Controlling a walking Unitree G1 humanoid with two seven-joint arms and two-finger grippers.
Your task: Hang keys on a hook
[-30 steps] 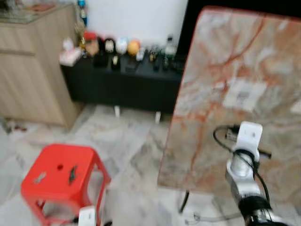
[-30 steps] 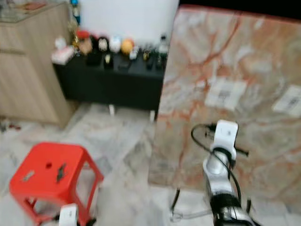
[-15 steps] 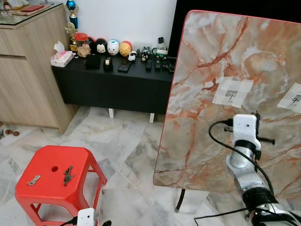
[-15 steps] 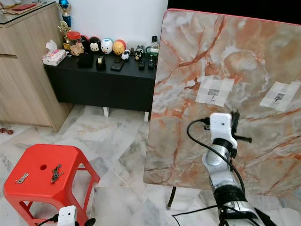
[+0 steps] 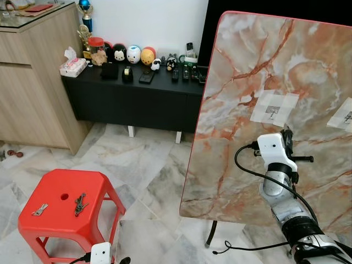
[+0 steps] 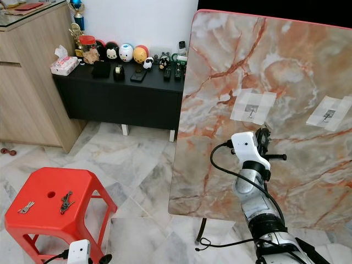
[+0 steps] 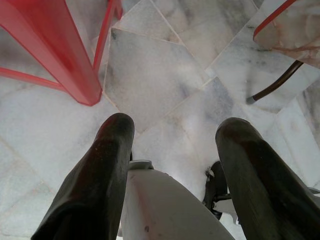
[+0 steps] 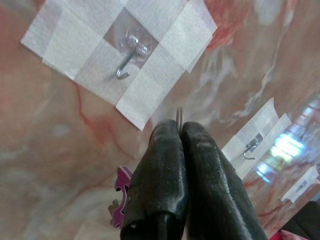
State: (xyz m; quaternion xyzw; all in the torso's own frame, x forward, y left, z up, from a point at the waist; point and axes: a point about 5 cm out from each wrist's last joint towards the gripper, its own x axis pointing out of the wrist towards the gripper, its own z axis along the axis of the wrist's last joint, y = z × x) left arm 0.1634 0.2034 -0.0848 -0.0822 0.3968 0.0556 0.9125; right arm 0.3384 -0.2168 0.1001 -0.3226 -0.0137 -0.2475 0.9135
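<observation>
My right gripper (image 5: 286, 136) is raised against the upright marble board (image 5: 247, 82) and is shut on a set of keys. A thin metal ring (image 8: 178, 113) pokes out between the fingertips, and a purple key head (image 8: 119, 197) hangs beneath the fingers. A small metal hook (image 8: 127, 62) on a clear pad, taped to the board, sits just beyond and above the fingertips. A second taped hook (image 8: 251, 144) is further right on the board. Two more key bunches (image 5: 80, 203) (image 5: 39, 209) lie on the red stool (image 5: 96, 184). My left gripper (image 7: 175, 131) hangs open low over the floor.
A black low cabinet (image 5: 137, 102) with toys and remotes stands by the back wall. A wooden cabinet (image 5: 33, 82) is at the left. The board's dark leg (image 5: 212, 234) and a loose black cable (image 5: 242, 247) are on the marble floor.
The blurred view of a second ago has steadied. My right gripper has shifted left along the board, closer under the left hook, still shut on the keys.
</observation>
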